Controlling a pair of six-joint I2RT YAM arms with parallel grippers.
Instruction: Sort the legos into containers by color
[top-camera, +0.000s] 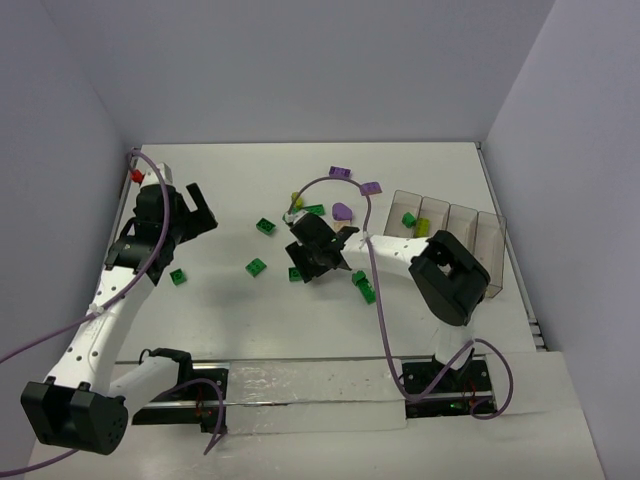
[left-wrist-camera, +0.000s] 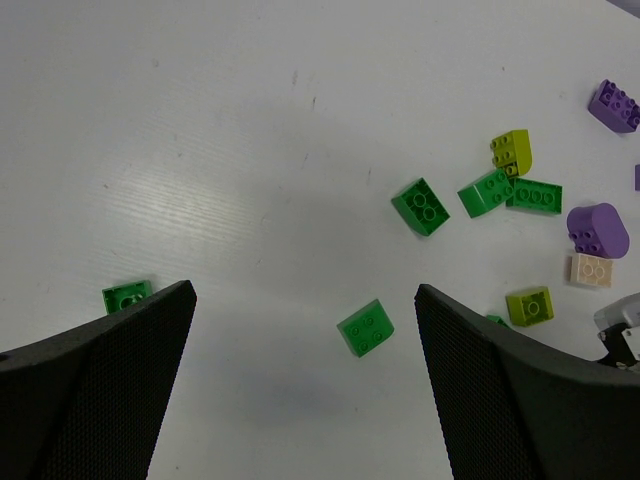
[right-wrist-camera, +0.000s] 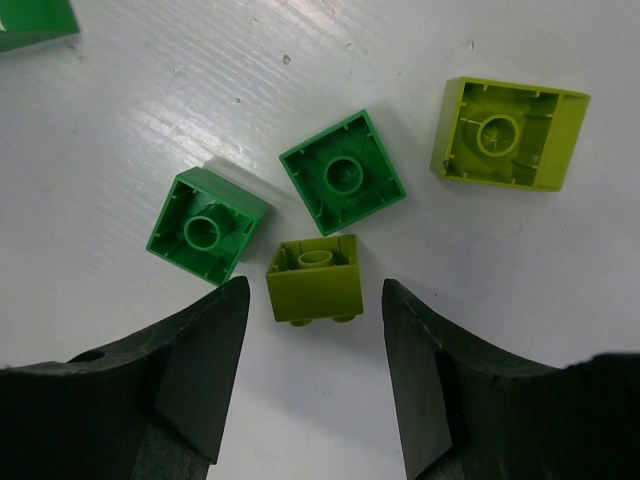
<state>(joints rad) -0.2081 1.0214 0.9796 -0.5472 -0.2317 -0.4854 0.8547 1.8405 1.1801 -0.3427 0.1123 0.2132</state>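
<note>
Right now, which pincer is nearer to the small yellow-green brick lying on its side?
Right. The right pincer straddles the yellow-green brick, one finger on each side. The left pincer hangs open far to the left.

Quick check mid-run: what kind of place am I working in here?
Probably a lab test booth rather than a home or factory: a plain white table boxed in by blank walls, with loose toy bricks and a row of bins on it.
</note>
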